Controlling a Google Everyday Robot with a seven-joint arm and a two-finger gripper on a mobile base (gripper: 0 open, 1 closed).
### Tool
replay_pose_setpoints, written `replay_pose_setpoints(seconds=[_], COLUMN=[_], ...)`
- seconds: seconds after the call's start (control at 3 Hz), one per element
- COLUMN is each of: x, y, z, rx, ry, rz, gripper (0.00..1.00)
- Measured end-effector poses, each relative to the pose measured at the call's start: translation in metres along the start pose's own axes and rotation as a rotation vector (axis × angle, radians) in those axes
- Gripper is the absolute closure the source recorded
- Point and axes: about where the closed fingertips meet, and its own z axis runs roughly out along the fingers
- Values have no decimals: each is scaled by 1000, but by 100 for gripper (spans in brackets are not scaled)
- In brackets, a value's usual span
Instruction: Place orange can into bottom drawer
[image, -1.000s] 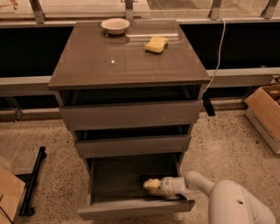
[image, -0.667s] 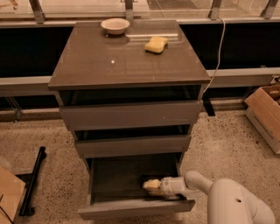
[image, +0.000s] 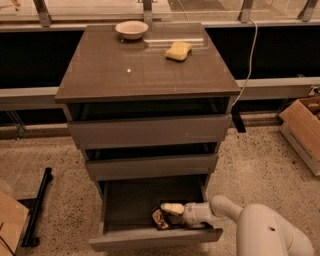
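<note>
The bottom drawer (image: 150, 239) of the grey-brown cabinet is pulled out wide. My gripper (image: 168, 209) reaches into it from the right, over the right front part of the tray. The orange can (image: 160, 219) sits low in the drawer, just below and to the left of the gripper's tip. It is touching the tip or very close to it. The white arm (image: 260, 231) comes in from the lower right corner.
The two upper drawers (image: 150, 131) stand slightly open. A pale bowl (image: 131, 29) and a yellow sponge (image: 179, 50) are on the cabinet top. A cardboard box (image: 304, 129) is on the floor at right, and a black stand (image: 36, 210) at left.
The can now shows a little lower and further left, down by the drawer floor under the gripper's tip. The arm has hardly moved.
</note>
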Motion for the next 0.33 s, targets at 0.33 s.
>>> replay_pose_setpoints(seconds=[0.33], x=[0], y=[0], z=[0], rx=[0], ry=[0], rz=[0], gripper=[0])
